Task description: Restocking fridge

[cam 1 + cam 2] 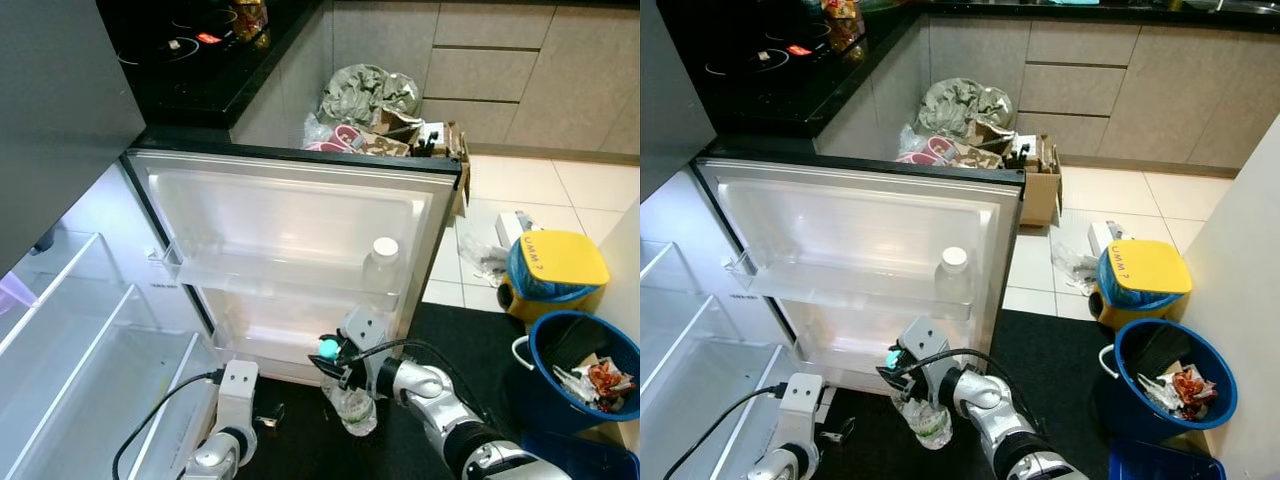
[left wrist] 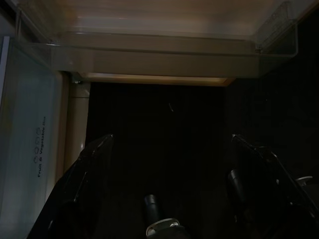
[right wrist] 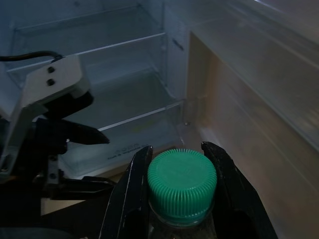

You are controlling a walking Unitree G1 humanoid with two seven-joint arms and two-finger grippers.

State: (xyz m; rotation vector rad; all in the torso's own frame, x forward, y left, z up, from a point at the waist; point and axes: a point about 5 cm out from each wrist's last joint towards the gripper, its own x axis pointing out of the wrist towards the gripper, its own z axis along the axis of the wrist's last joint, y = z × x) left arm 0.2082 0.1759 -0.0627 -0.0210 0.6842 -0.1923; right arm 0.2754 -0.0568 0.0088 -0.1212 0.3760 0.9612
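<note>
My right gripper (image 1: pixel 332 356) is shut on the neck of a clear plastic bottle with a green cap (image 3: pixel 182 183), held low in front of the open fridge door (image 1: pixel 290 215). The bottle's body (image 1: pixel 356 410) hangs below the fingers (image 3: pixel 125 199). A second clear bottle with a white cap (image 1: pixel 382 265) stands in the door's upper shelf at its right end. My left gripper (image 2: pixel 172 144) is open, low near the dark floor beside the fridge's vegetable drawer (image 2: pixel 30 149), holding nothing. The left wrist (image 1: pixel 236 392) sits left of the bottle.
The fridge interior (image 1: pixel 70 330) with clear shelves lies at the left. A yellow-lidded bin (image 1: pixel 555 265) and a blue bucket (image 1: pixel 580 365) of rubbish stand at the right. A cardboard box with bags (image 1: pixel 390 125) sits behind the door. A black counter (image 1: pixel 200 60) is at the back.
</note>
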